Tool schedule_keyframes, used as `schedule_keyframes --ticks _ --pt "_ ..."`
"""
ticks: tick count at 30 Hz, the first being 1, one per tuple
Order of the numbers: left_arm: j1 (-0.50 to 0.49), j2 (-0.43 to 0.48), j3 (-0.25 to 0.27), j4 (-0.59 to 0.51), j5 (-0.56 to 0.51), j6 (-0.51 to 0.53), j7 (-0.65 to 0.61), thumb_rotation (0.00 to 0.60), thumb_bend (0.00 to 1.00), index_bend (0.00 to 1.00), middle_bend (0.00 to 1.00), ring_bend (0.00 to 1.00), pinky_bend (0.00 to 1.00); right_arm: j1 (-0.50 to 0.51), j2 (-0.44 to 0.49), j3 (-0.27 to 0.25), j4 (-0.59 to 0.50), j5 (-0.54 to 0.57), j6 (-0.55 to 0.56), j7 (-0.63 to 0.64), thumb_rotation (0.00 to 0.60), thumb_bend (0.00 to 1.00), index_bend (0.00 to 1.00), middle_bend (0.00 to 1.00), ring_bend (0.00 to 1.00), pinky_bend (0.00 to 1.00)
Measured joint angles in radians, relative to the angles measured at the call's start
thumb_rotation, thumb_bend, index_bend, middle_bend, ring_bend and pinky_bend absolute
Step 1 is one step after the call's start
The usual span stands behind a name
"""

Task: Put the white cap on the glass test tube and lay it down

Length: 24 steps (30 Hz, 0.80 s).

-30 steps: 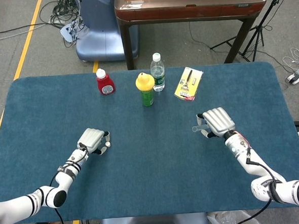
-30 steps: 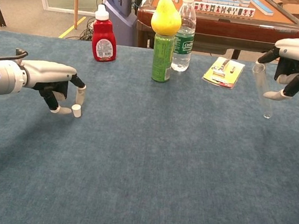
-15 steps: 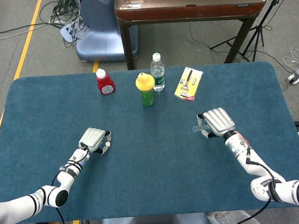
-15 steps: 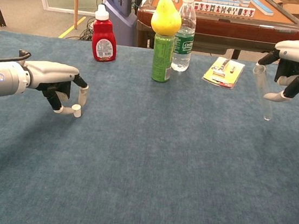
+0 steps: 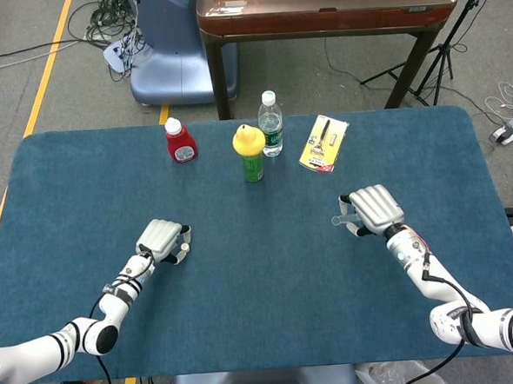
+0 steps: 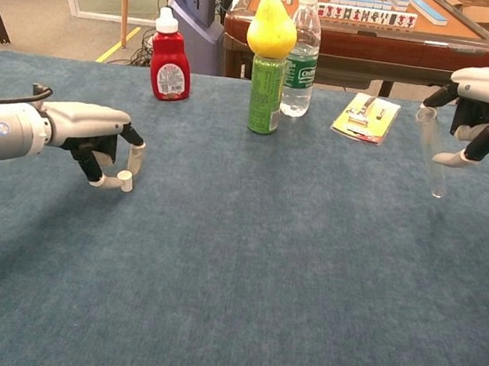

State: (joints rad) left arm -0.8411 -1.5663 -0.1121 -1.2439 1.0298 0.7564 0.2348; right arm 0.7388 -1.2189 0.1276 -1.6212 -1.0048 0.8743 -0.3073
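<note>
Glass test tube [image 6: 430, 150] in right robot hand [image 6: 483, 112], unmarked, bottle label [image 6: 300, 71] seemingly illegible

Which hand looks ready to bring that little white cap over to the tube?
The left hand: it already pinches the cap just above the table. The right hand is busy holding the tube upright.

Open cloth [image 6: 261, 265] btwn hands

Counted: two hands [image 6: 98, 143] [image 6: 485, 110], one glass test tube [image 6: 432, 152], one white cap [image 6: 125, 181], one ketchup bottle [image 6: 168, 68], one water bottle [image 6: 302, 54], one green can [image 6: 265, 92], one yellow packet [image 6: 365, 117].
</note>
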Motion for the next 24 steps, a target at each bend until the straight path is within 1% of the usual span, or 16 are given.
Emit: schedule_keyframes --ticks 8,16,20,24 --pt "0.003 -0.005 -0.006 0.015 0.005 -0.004 -0.012 0.600 0.29 0.51 1.00 1.00 1.00 0.001 -0.003 -0.002 0.007 0.004 -0.004 -0.002 0.600 0.54 0.88 1.00 1.00 1.00" --pt "0.007 0.004 -0.021 0.017 0.013 -0.009 -0.048 0.600 0.29 0.52 1.00 1.00 1.00 0.004 -0.004 0.001 0.009 0.003 -0.010 0.004 0.600 0.54 0.88 1.00 1.00 1.00" --pt "0.012 0.045 -0.045 -0.022 0.016 -0.004 -0.086 0.600 0.29 0.52 1.00 1.00 1.00 0.009 0.000 0.010 0.003 0.003 -0.013 0.012 0.600 0.54 0.88 1.00 1.00 1.00" --pt "0.026 0.122 -0.087 -0.105 0.013 0.010 -0.150 0.600 0.29 0.52 1.00 1.00 1.00 0.015 -0.005 0.027 -0.001 -0.008 -0.014 0.040 0.600 0.54 0.89 1.00 1.00 1.00"
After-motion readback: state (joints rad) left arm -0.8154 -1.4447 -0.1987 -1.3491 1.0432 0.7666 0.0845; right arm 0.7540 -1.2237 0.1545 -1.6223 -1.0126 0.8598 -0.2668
